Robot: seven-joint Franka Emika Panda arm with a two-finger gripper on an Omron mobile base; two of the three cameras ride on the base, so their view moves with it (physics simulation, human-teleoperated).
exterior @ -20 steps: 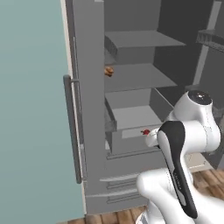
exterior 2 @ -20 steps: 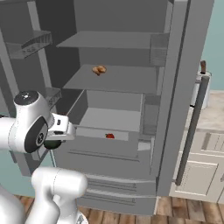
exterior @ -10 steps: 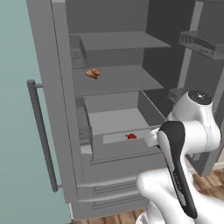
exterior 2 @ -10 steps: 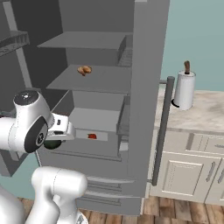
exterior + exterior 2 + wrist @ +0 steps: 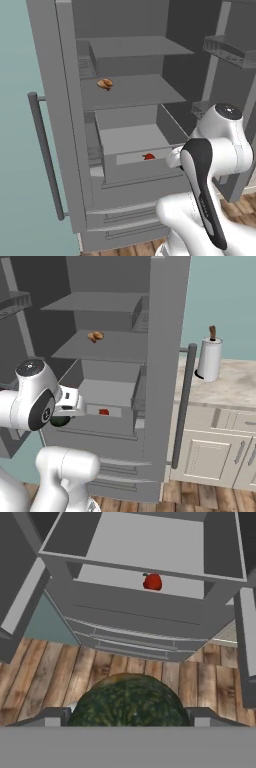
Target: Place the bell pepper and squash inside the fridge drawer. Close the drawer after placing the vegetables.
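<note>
Open fridge ahead, wood floor below, pale cabinets and a counter off to the right. I have the squash (image 5: 129, 701) in the gripper (image 5: 129, 716): dark green ball sitting between the two fingers (image 5: 49, 717), which are closed on its sides, spread wide because the squash is wide. From the right base view the squash (image 5: 60, 421) hangs just under the hand, near side of the fridge drawer (image 5: 107, 406), not yet over it. I judge it is carried low and out front so it can go over the front panel and drop in

Bell pepper (image 5: 152, 581) already lies inside the drawer, on the bin floor just behind the front panel, a bit right of centre in the hand view; red spot also visible in the left base view (image 5: 148, 157). So one vegetable is in, one in hand

Drawer stands pulled out toward me, open-topped, which is what lets both items go in from above; closing comes last

Outward: orange-brown food item (image 5: 105, 84) on the shelf above the drawer, far left, not my concern. Paper towel roll (image 5: 209, 358) on the counter to the right, well apart
</note>
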